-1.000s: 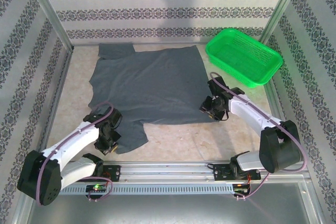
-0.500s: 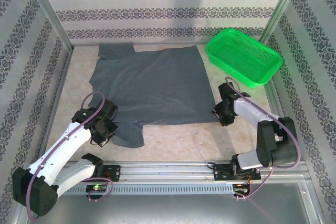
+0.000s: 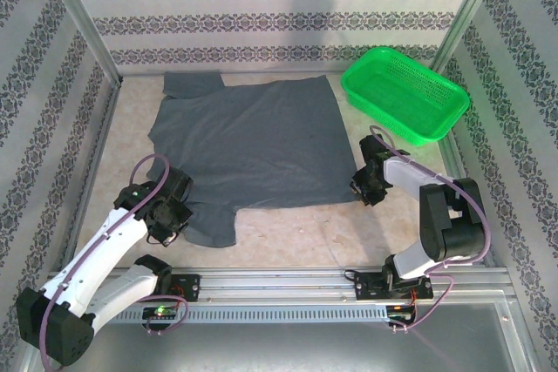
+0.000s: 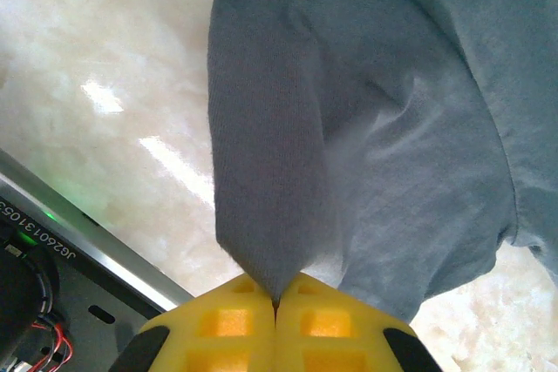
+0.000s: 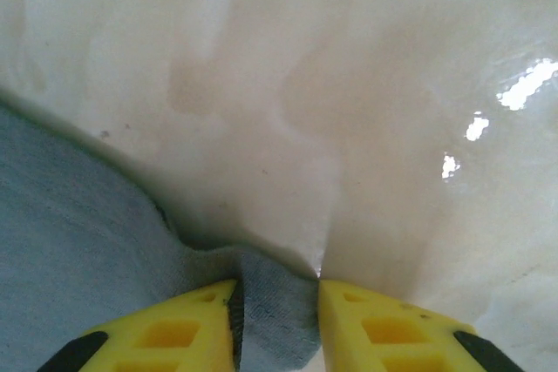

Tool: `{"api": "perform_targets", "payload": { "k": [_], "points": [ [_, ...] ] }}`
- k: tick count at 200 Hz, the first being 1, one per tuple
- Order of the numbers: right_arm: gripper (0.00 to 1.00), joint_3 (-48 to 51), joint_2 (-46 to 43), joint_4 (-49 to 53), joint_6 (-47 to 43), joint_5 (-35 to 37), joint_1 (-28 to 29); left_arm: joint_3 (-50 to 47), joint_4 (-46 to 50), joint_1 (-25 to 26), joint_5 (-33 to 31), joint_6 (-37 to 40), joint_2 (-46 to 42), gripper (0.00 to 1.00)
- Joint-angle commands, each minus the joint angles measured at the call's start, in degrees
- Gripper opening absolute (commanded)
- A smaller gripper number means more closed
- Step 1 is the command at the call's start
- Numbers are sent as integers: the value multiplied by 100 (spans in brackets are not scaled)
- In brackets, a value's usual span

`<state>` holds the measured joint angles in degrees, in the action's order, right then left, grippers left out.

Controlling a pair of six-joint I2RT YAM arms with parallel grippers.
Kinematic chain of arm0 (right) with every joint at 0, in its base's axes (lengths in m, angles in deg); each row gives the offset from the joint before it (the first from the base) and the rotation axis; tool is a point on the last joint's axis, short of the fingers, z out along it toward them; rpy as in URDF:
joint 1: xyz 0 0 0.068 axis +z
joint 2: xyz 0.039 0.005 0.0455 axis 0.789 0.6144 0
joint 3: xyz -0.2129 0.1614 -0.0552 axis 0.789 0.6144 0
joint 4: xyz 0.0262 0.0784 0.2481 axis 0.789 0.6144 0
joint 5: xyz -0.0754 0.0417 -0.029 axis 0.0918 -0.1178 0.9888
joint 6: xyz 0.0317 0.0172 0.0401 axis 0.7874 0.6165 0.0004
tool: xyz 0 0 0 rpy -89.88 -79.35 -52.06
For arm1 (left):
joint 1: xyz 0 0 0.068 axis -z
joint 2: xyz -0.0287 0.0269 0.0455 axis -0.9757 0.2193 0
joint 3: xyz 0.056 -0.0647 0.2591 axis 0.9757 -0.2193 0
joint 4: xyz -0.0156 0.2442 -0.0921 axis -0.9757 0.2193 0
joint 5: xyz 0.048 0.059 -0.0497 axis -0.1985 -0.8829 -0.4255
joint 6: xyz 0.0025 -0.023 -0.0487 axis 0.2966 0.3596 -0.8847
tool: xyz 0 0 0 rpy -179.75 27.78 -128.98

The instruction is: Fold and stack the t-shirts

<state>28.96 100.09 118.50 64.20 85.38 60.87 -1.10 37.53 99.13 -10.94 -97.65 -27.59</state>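
Walls: patterned panels with metal posts, well beyond both grippers.
Table: pale, glossy, and bare just ahead of the right fingers.
t-shirt: spread flat between the two grippers, with a sleeve hanging off toward the left fingers.
Basket: green mesh, beyond the right fingers and apart from the shirt.
Rail: metal, behind the left fingers.
Left gripper: yellow pads are pressed together on a lifted ridge of sleeve fabric, and this close view shows that fold.
Right gripper: pads are apart with the shirt's corner bunched between them, touching both. Whether they squeeze it is unclear.
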Motion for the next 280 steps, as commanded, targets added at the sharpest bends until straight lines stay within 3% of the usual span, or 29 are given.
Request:
{"api": "perform_targets", "payload": {
  "k": [1,62,118,135,174,227,280],
  "points": [
    [35,-75,48,225,7,107,28,94,329,61,-131,-102,-57,0],
    [38,-13,-513,628,-100,172,113,104,288,68,-156,-113,-53,0],
    [39,-10,-8,235,-36,18,122,74,261,65,-126,-115,-66,0],
    [33,-79,156,199,-8,29,133,81,287,62,-139,-125,-88,0],
    [0,-143,151,296,-108,210,230,149,539,68,-220,-261,-194,0],
    [0,-27,-437,876,-250,573,555,65,1144,66,-248,-926,-822,0],
    [0,622,-1881,1656,-147,921,946,39,1452,77,-158,-946,-1151,0]
  ]
}}
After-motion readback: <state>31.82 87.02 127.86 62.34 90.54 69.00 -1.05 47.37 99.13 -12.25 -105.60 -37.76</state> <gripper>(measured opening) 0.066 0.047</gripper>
